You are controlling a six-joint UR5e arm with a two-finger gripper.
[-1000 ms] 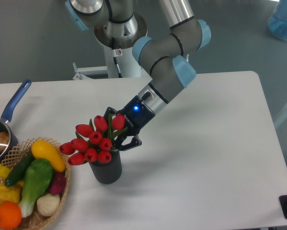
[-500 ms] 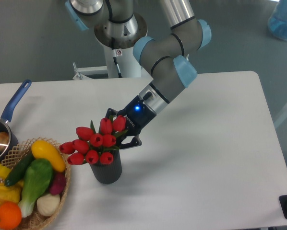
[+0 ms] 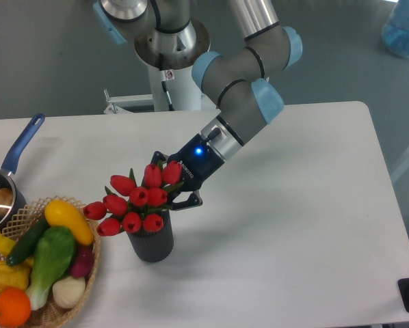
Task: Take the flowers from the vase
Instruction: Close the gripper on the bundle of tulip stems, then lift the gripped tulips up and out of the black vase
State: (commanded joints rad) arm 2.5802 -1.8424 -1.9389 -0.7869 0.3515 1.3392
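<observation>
The flowers (image 3: 137, 201), a bunch of red tulip buds with green leaves, stand in the vase (image 3: 152, 241), a dark grey ribbed cylinder near the front of the white table (image 3: 307, 225). The stems are still inside the mouth of the vase.

**Gripper state.** The gripper (image 3: 172, 184) sits at the 2 o'clock side of the bunch, its black fingers reaching in among the rear buds and leaves. The fingertips are hidden behind the blooms, so whether they are clenched on the bunch or only set about it cannot be told.

**Handling properties (judged).**
- The bunch looks light and artificial; little lifting force should be needed.
- Buds and leaves appear soft and springy and will likely give under pressure. Hold lower, at the stems just above the vase rim, where the bunch is narrowest and firmest.
- The vase looks small and light. Stems that bind in the mouth could drag it up or tip it.

**Edges and open room.**
- At 9 o'clock from the vase, near it, stands a wicker basket (image 3: 85, 287) holding vegetables (image 3: 50, 256); the lowest buds overhang toward it.
- Further toward 10 o'clock, at the table's left edge, is a blue-handled pot (image 3: 6, 184).
- From 12 to 5 o'clock the tabletop shows nothing but the arm itself.
- The front table edge lies at 6 o'clock, not far from the vase base.
- A straight upward pull, then travel toward 3 o'clock, appears to offer the most clearance.
</observation>
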